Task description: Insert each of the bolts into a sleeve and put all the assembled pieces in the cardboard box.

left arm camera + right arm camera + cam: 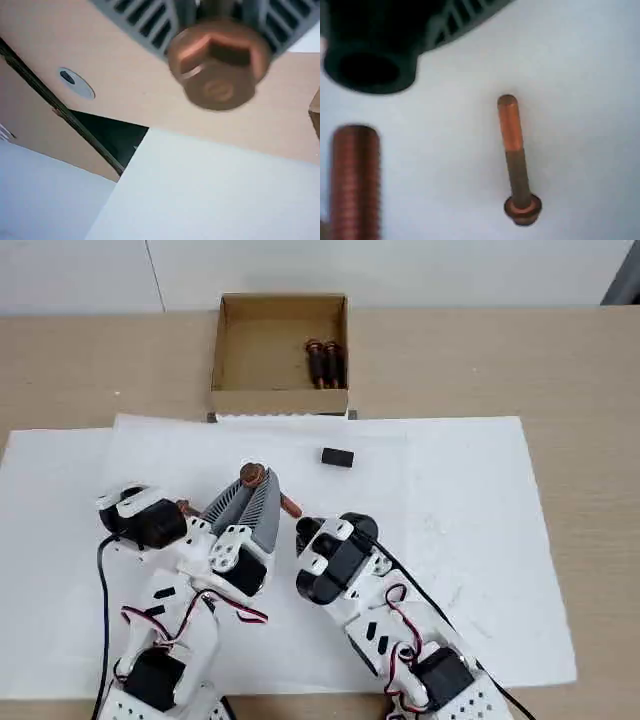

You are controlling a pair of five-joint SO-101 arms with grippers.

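Bolt (217, 62) clenched in left fingers (235, 502) above open paper (480, 540), sleeve (370, 65) seemingly held in right fingers (465, 20), cardboard box (216, 350) at paper's edge

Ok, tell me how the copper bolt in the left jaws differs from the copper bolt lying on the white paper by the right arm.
The copper hex-head bolt is clamped in the left jaws; the loose copper bolt is touched by nothing. The clamped bolt is held off the white paper sheet; the loose one lies flat on it. Both are copper-coloured with flanged heads.
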